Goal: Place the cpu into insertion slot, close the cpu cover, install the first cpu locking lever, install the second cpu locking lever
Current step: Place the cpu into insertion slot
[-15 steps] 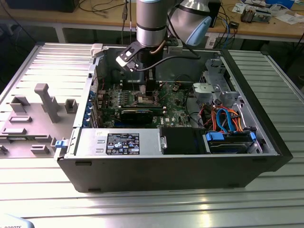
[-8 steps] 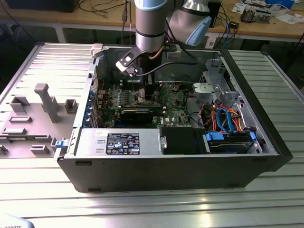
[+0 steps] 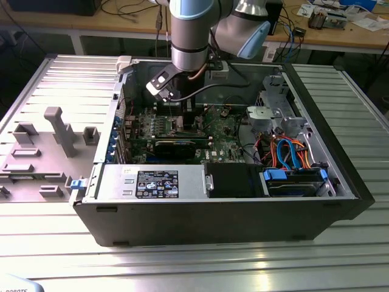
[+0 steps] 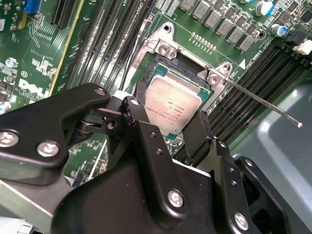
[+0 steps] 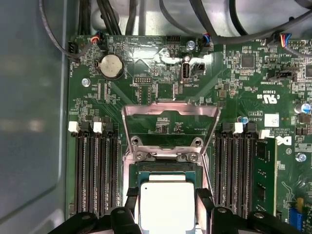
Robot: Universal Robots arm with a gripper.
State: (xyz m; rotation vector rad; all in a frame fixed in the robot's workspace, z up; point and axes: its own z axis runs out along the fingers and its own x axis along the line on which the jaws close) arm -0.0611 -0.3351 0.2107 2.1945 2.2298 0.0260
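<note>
Step in hand: placing, the first of the four. The cpu (image 4: 173,105) was down at the socket and had not been let go.
Gripper: the gripper (image 4: 168,117) was clamped on the cpu, with its black fingers (image 5: 130,200) set against two opposite edges of the chip.
Where the cpu was: right over the insertion slot (image 4: 178,66), silver top up, between the banks of memory slots (image 5: 95,170). I couldn't tell whether it was bedded in or hanging just clear.
Cover: the cpu cover (image 5: 170,109) stood swung up and open on the far side of the socket from the gripper, clear of the chip.
Lever: one locking lever (image 4: 263,103), a thin wire, stuck out free past the socket corner and was not latched.
Wider shot: in the exterior view the arm (image 3: 191,36) reached straight down into the open computer case (image 3: 213,213), onto the motherboard (image 3: 231,131).
Progress: early, by my reckoning, with nothing closed and nothing latched.
What the placing called for: in my judgement, the chip had to sit square to the socket rim and dead level. It needed a light touch and no sideways shove, and the grip should ease only once the chip lay flat.
</note>
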